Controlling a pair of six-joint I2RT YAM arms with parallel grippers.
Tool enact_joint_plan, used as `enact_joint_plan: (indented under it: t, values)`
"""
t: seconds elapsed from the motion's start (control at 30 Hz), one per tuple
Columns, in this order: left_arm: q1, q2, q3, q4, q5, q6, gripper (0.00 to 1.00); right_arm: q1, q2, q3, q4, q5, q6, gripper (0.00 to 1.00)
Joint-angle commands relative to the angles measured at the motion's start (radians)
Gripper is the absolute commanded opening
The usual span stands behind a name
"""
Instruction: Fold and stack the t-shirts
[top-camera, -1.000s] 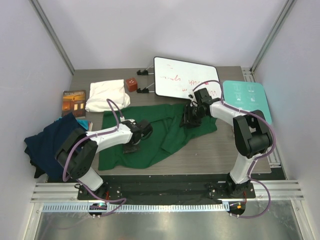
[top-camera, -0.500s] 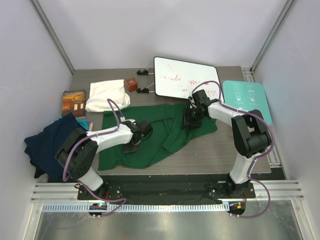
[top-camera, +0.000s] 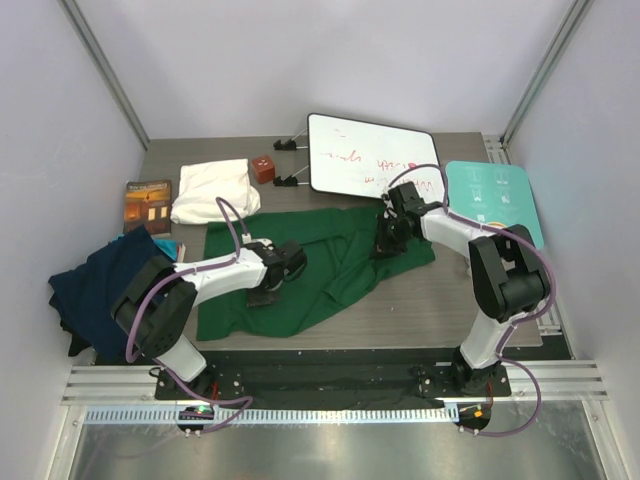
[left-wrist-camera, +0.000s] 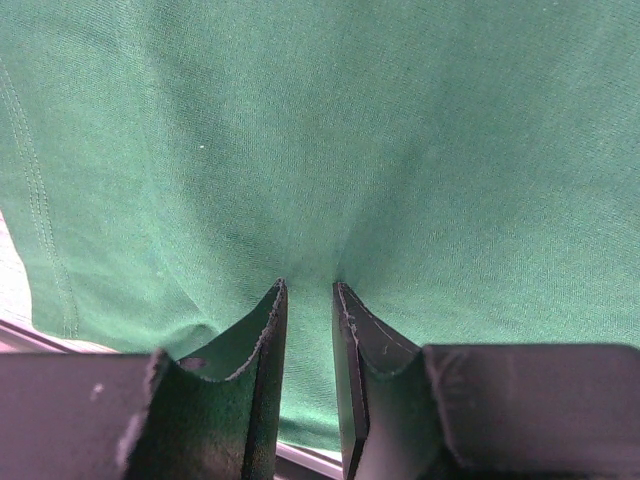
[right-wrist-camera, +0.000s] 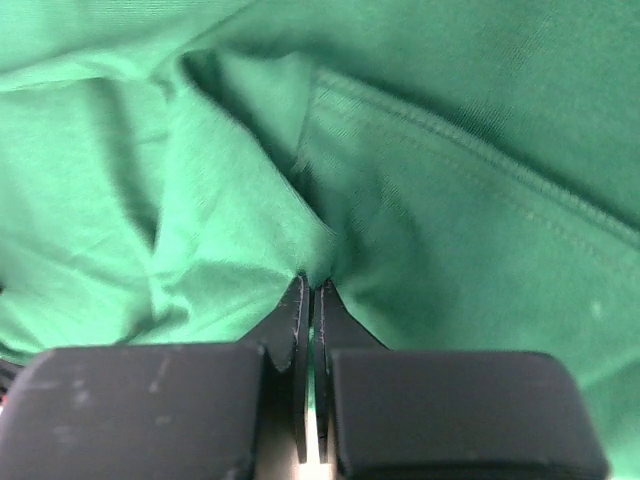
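Note:
The dark green t-shirt (top-camera: 320, 262) lies spread and rumpled across the middle of the table. My left gripper (top-camera: 263, 292) is low on its left half, and my left gripper (left-wrist-camera: 309, 292) holds nothing between nearly closed fingers. At the shirt's far right corner my right gripper (top-camera: 385, 243) is down on the cloth. In the right wrist view my right gripper (right-wrist-camera: 312, 283) is shut on a bunched fold of green cloth (right-wrist-camera: 240, 230) beside a stitched hem. A cream-white t-shirt (top-camera: 212, 190) lies folded at the back left. The navy blue t-shirt (top-camera: 95, 285) sits heaped at the left edge.
A whiteboard (top-camera: 368, 155) on clips stands at the back, just behind my right arm. A flat teal board (top-camera: 495, 198) lies at the right edge. A small brown book (top-camera: 148, 202) and a red-brown block (top-camera: 264, 168) flank the white shirt.
My right gripper has closed on the green cloth and shifted slightly to the right. The left arm has not moved.

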Motion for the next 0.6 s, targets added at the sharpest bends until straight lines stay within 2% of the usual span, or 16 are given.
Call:
enact_joint_plan:
  t: [0.0,0.17,0.33,0.57]
  values:
    - [-0.007,0.032,-0.015,0.022,0.013,-0.01,0.26,0.004,-0.134,0.027,-0.018,-0.014,0.005,0.01]
    - [-0.015,0.055,0.008,0.027,0.021,-0.005,0.25,0.004,-0.216,0.073,-0.033,-0.051,0.018,0.01]
    - [-0.025,0.055,0.025,0.024,0.018,0.001,0.25,0.004,-0.23,0.137,-0.063,-0.112,0.035,0.01]
    - [-0.025,0.02,0.022,0.016,-0.004,0.004,0.27,0.004,-0.305,0.117,-0.104,-0.054,0.046,0.01]
